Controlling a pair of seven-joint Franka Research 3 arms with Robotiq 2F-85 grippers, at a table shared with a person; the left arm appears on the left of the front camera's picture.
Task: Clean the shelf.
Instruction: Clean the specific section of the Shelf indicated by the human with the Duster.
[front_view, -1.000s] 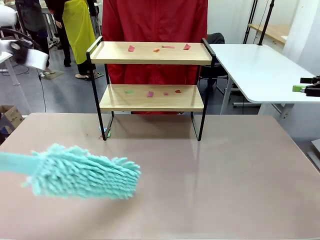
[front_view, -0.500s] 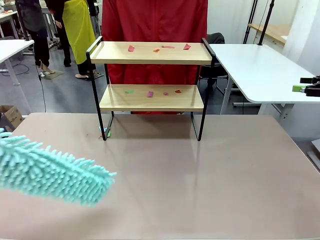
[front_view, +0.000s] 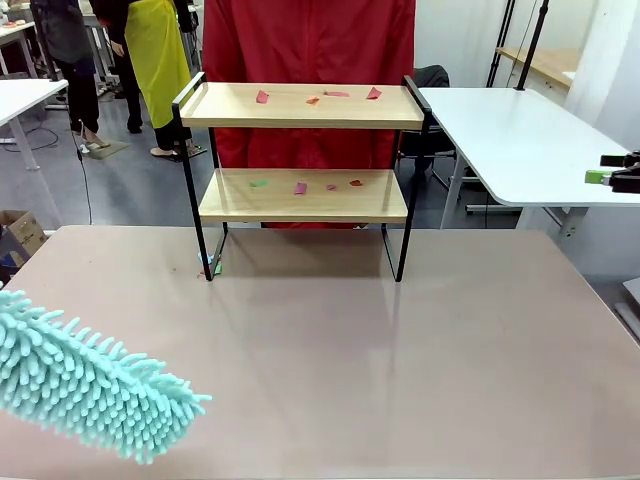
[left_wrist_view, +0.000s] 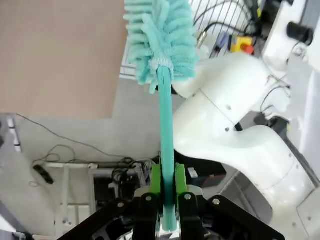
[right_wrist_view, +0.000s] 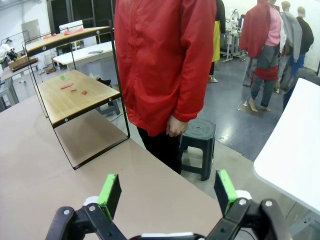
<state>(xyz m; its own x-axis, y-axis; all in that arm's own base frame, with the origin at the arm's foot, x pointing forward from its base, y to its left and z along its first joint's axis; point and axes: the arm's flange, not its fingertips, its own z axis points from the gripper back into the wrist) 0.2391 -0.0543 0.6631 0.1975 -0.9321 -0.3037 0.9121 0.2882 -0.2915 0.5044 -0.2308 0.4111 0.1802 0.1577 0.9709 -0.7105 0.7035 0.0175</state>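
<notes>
Duster (front_view: 90, 390) now farther left, left fingers (left_wrist_view: 156, 181) clamped on its handle (left_wrist_view: 166, 125), right fingers (right_wrist_view: 110, 192) apart, empty; shelf (front_view: 232, 202) lengthwise left-to-right.

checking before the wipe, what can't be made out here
- front view: duster handle cut off by the left edge
- front view: scraps on the shelf too small to identify
- front view: green bit by the shelf's left leg, too small to tell
- left wrist view: duster tip cut off by the top edge
</notes>
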